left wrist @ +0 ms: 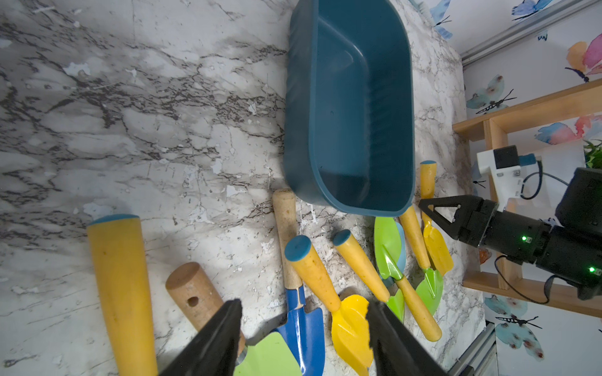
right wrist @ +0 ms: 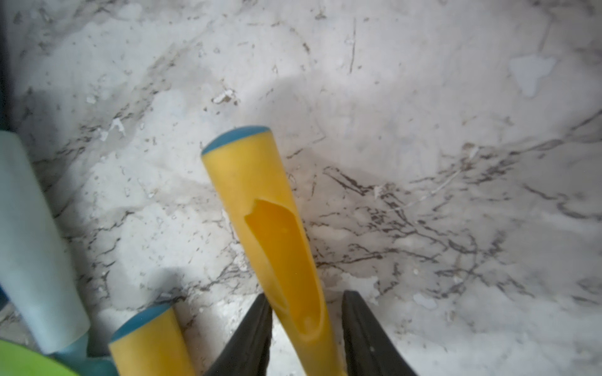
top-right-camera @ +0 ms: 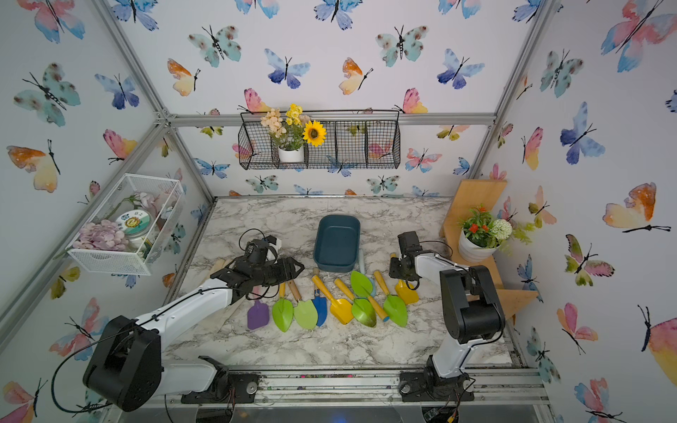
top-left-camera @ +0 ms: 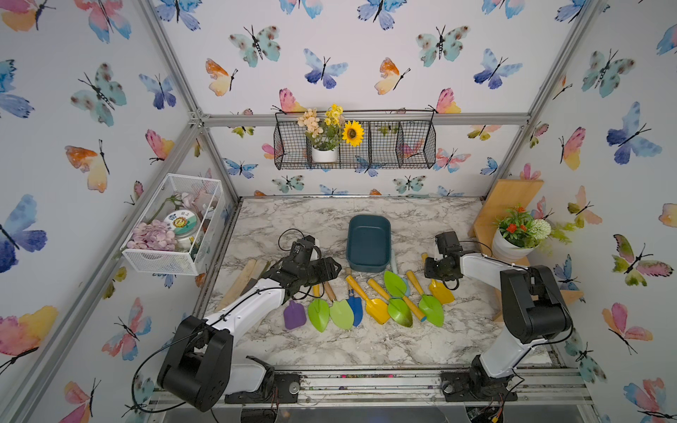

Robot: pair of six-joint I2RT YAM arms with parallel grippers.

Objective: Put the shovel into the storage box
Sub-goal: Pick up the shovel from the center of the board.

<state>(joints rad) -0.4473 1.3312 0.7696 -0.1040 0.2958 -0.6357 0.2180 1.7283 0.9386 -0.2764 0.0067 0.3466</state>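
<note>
The storage box [top-left-camera: 368,243] [top-right-camera: 337,243] [left wrist: 351,107] is a dark teal tub, empty, at the middle of the marble table. Several shovels lie in a row in front of it. The rightmost is a yellow shovel [top-left-camera: 441,291] [top-right-camera: 406,291] [left wrist: 436,247]. My right gripper [top-left-camera: 429,269] [top-right-camera: 395,267] [right wrist: 306,312] is down over its yellow handle [right wrist: 260,182], which passes between the jaws with a small gap on each side. My left gripper [top-left-camera: 329,267] [top-right-camera: 296,269] [left wrist: 303,312] hovers open above the handles at the left of the row, holding nothing.
The row runs from a purple shovel [top-left-camera: 294,315] through green, blue and yellow ones. Wooden sticks [top-left-camera: 238,282] lie at the table's left edge. A wooden shelf with a potted plant [top-left-camera: 513,238] stands right. A white wire basket [top-left-camera: 172,227] and a black wire rack [top-left-camera: 355,146] hang on the walls.
</note>
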